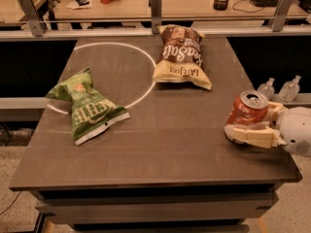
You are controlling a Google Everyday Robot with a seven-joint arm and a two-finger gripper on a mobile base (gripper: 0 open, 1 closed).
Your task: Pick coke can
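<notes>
- The coke can (247,109) stands near the right edge of the table (160,149), upright. It is well apart from the green chip bag (90,108) and the brown chip bag (181,57).
- The gripper (251,123) reaches in from the right at can height. Its jaws stand apart with the can between them, the nearer one along the can's foot and the farther one behind its right side. We judge them not yet clamped.
- We expect a light, thin-walled can of smooth, slippery metal that dents under a hard squeeze. We cannot tell whether it holds liquid.
- We would take hold across the middle of the body, squeeze moderately and lift straight up.
</notes>
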